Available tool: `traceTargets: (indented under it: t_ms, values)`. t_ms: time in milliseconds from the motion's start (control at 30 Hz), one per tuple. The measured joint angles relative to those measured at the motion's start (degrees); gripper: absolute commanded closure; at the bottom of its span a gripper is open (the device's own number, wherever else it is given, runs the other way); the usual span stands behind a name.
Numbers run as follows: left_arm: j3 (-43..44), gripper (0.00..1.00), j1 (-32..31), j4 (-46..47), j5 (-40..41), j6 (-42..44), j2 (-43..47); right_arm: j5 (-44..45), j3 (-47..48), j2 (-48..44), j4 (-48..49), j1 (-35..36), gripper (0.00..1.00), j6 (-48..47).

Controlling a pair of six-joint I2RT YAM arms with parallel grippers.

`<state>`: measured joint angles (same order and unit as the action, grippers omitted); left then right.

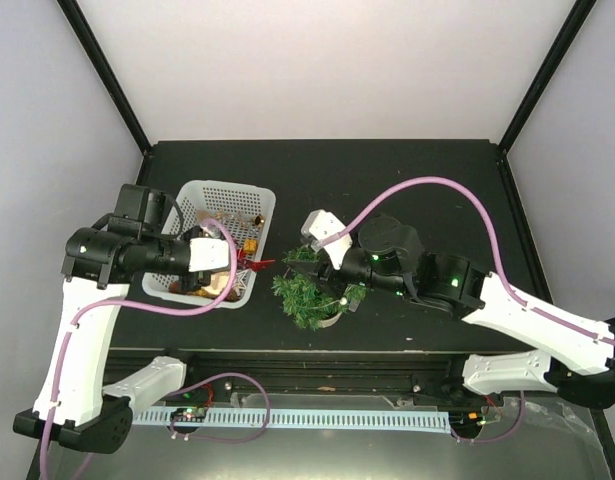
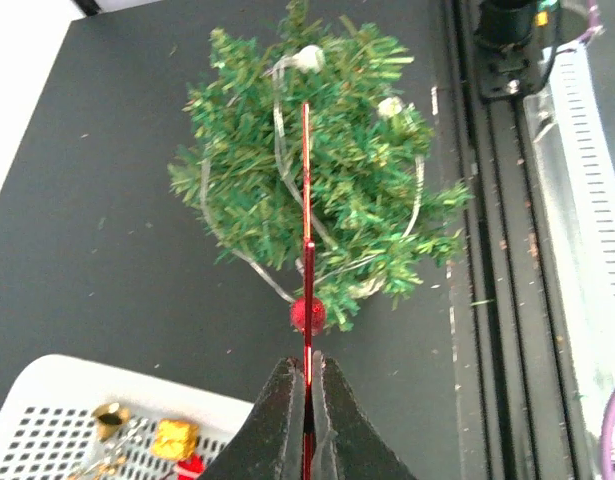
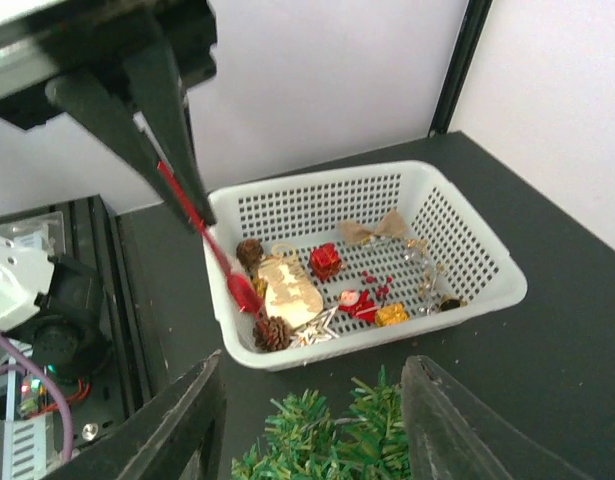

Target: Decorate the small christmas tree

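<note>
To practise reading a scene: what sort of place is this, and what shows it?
Probably a robot test cell: left arm and right arm mounted at a black table, plain white walls in a black frame, with a small christmas tree and ornament basket as props.

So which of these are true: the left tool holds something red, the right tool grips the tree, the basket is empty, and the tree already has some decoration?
1. The left tool holds a red ornament. True.
2. The right tool grips the tree. False: it is open above the tree's top and holds nothing.
3. The basket is empty. False: it holds pine cones, a star and other small trinkets.
4. The tree already has some decoration. True: a silver strand winds through its needles.
</note>
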<state>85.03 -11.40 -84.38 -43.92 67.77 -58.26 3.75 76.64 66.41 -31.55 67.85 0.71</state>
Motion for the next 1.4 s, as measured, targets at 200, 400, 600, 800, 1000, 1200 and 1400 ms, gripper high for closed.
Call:
traceTargets:
  t_ms: [200,400,600,800,1000,1200,1400]
  values:
    - [0.02,0.98,-2.49,-2.62,-2.27,-1.92,-1.64,-0.94,1.49,-0.81,1.22,-0.02,0.57,-3.58]
    - [0.37,0.98,-5.4,-3.1,-3.37,-4.31,-5.62,-6.51,6.32,2.99,-0.55,-0.02,0.64,-6.82]
    - [0.39,0.98,-8.5,-3.19,-4.15,-5.81,-7.37,-11.69,9.6,7.65,-4.98,0.0,0.69,-8.31]
    - [0.44,0.98,-9.79,-3.28,-4.11,-6.4,-7.37,-13.88,10.12,9.38,-8.68,0.04,0.71,-8.81]
    - [0.44,0.98,-11.65,-3.32,-3.76,-7.02,-7.37,-15.21,10.12,9.38,-8.98,0.04,0.72,-8.98]
    - [0.46,0.98,-13.07,-3.37,-3.17,-7.63,-7.37,-16.17,10.14,9.51,-8.98,0.04,0.77,-8.98]
    - [1.64,0.99,-13.88,-3.48,-2.32,-8.37,-7.39,-16.9,10.19,10.71,-9.05,0.04,0.8,-8.96]
